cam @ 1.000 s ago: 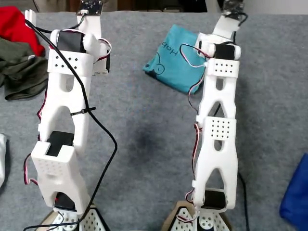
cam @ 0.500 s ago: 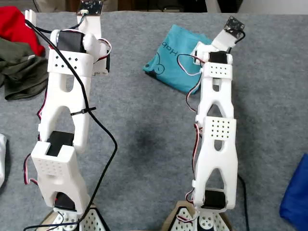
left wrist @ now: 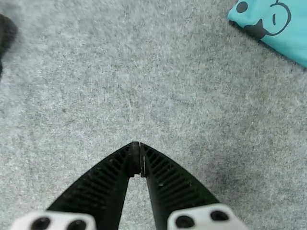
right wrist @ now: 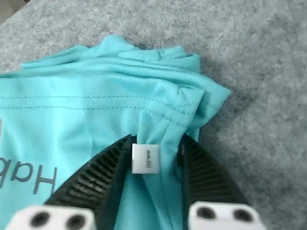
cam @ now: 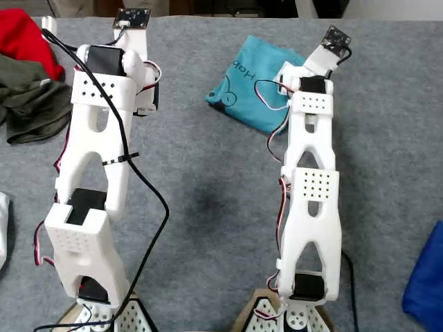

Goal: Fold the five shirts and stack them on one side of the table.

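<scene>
Five to fold, teal shirt (cam: 242, 90) lying folded at the table's (cam: 208, 173) far middle: soft, light, floppy, likely best pinched through bunched layers beside the white tag (right wrist: 145, 159), with right gripper (right wrist: 157, 142) parted astride that fold and left gripper (left wrist: 135, 149) clenched empty over bare table.

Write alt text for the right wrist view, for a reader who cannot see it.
The right gripper, its black jaws apart, sits over a folded teal shirt, with a small white tag between the jaws. The shirt lies on the grey table, its layered edges meeting at a corner.
</scene>
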Motion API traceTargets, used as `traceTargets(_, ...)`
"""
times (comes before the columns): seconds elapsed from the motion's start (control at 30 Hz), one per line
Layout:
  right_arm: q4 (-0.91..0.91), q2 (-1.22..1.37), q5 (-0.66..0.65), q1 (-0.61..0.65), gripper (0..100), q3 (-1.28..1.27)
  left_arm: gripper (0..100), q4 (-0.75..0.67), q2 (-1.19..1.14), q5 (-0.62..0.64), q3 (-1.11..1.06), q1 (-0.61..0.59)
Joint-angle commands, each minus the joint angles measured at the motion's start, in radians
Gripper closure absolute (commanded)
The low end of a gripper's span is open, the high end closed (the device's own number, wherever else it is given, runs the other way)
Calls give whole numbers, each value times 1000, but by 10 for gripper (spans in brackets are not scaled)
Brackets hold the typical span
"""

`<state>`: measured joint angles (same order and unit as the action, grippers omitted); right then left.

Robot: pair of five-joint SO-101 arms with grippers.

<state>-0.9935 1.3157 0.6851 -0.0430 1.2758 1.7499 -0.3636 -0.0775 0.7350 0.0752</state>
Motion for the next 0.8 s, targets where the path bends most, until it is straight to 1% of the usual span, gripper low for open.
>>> traceTargets(0.0,11,-5,9,-2,878,4,980,9,58,-6,6,2)
traceTargets(0.13,15,-7,5,-5,993,4,980,9,58,-5,8,2)
traceTargets(0.3,9,-8,12,-21,994,8,980,9,85,-5,-3,2)
traceTargets(0.4,-20,-19,12,-36,994,64,980,9,131,-6,-18,2)
traceTargets(0.47,-66,-27,12,-44,994,119,980,9,157,-8,-37,2)
traceTargets(0.6,-222,-42,11,-58,994,242,980,9,183,-8,-72,2)
traceTargets(0.77,-379,-39,11,-96,994,352,980,9,188,-8,-71,2)
